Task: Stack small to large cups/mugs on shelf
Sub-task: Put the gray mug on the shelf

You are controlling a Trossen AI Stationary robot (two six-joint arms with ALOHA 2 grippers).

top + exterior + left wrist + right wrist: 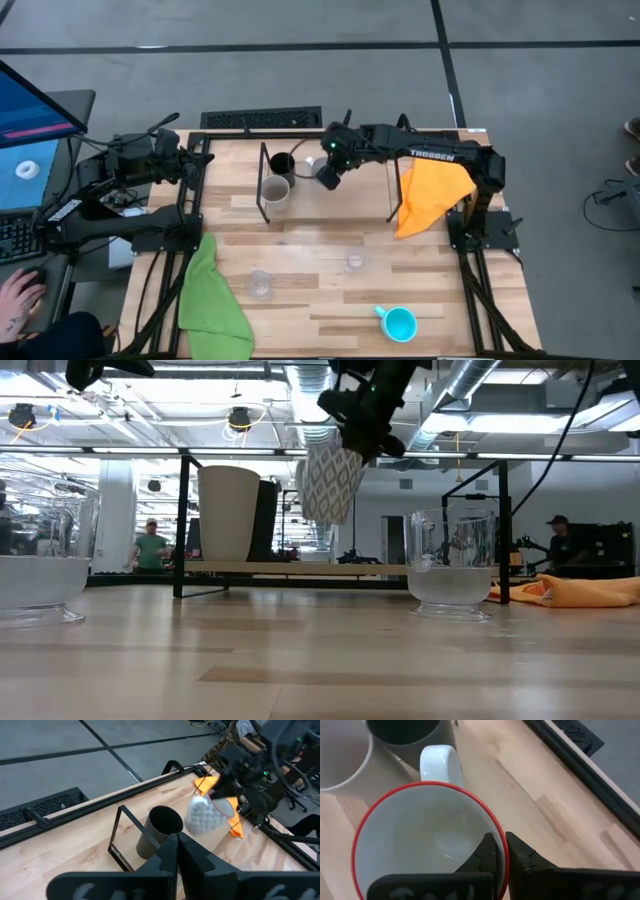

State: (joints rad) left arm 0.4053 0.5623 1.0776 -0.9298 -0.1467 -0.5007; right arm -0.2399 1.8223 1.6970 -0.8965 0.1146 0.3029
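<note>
My right gripper point(326, 172) is shut on the white mug point(330, 480), which has a red rim and a patterned outside, above the shelf point(330, 215). The grey-beige mug point(275, 192) and the black mug point(282, 163) stand upright on the shelf's wooden board point(330, 568) at its left end. Two clear glass cups point(260, 283) point(354, 260) stand on the table nearer the front. The light blue mug point(400, 322) stands near the front edge. My left gripper point(178, 842) is shut and empty, off the table's left edge. My right gripper holds the white mug by its red rim point(496, 851), roughly a quarter turn from the handle point(440, 762). One finger is inside the mug and one outside, pinching the wall. The fingers come from above, slanting down. The mug hangs tilted below them, clear of the shelf board.
An orange cloth point(430, 195) lies on the table to the right of the shelf. A green cloth point(212, 300) lies at the table's front left. A person's hand point(20, 300) is at a keyboard left of the table. People stand in the room behind point(150, 545).
</note>
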